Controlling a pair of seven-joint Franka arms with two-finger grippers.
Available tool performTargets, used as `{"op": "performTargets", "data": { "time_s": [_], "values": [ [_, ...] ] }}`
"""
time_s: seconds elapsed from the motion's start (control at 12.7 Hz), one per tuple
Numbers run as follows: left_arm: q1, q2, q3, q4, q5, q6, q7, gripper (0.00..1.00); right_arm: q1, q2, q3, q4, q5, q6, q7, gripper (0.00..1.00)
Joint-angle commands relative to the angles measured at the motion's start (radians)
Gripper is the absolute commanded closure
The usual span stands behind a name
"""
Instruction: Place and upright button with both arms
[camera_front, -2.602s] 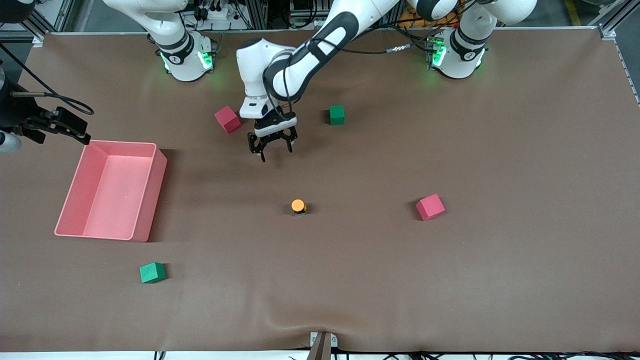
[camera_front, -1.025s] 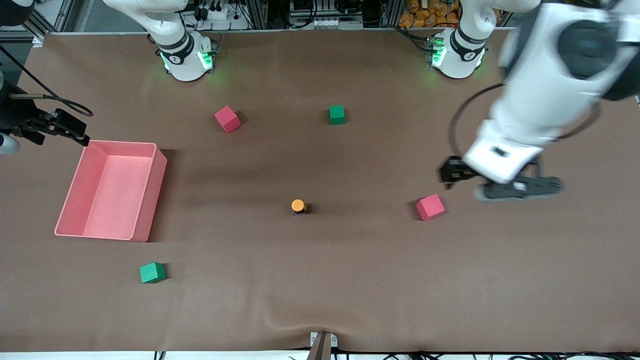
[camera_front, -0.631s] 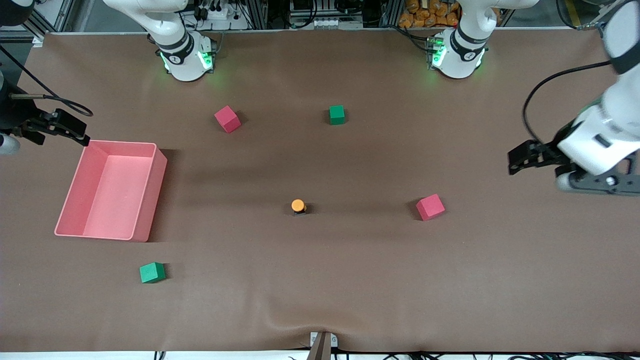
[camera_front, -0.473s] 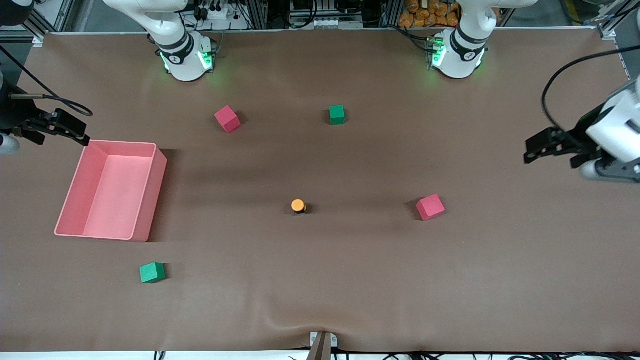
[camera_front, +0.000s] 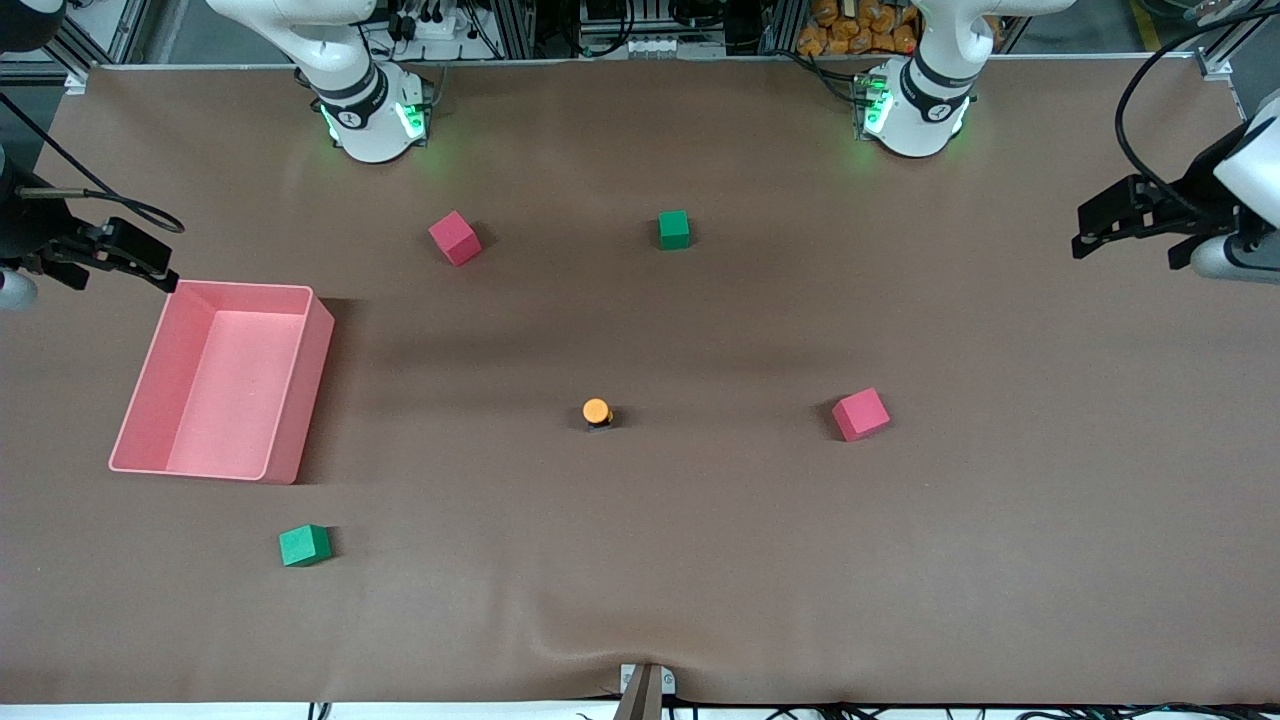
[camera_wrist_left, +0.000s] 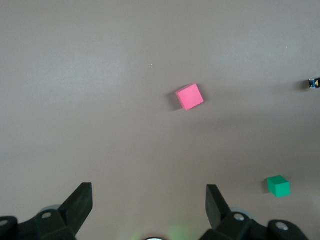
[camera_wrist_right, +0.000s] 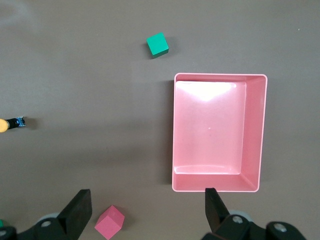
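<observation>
Pink bin (camera_front: 300, 400) is sitting empty by the right arm's table edge; both grippers, left gripper (camera_wrist_left: 149, 200) and right gripper (camera_wrist_right: 147, 202), are hanging spread apart, button (camera_front: 597, 411) standing mid-table.

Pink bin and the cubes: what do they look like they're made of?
The pink bin looks like moulded plastic: thin walls, rounded corners, a glossy glare on its floor in the right wrist view. The red cube and green cube look matte, perhaps foam or painted wood; I cannot tell which.

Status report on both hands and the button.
Left hand and right hand open, empty, at their own table ends. Button upright mid-table, untouched. Nearest red cube well apart.
</observation>
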Motion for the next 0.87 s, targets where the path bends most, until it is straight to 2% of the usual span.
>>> {"op": "performTargets", "data": {
  "time_s": [0.0,0.39,0.79],
  "values": [
    [0.008,-0.011,0.001,-0.013,0.067,-0.004,0.078,0.00,-0.027,0.006,0.017,0.016,0.018,-0.010,-0.014,0.00],
    [0.006,-0.002,0.001,-0.018,0.052,0.031,0.055,0.00,-0.027,0.006,0.017,0.018,0.020,-0.008,-0.014,0.00],
    [0.049,-0.010,-0.006,-0.028,0.042,0.038,0.007,0.00,-0.027,0.006,0.017,0.018,0.018,-0.007,-0.014,0.00]
  ]
}}
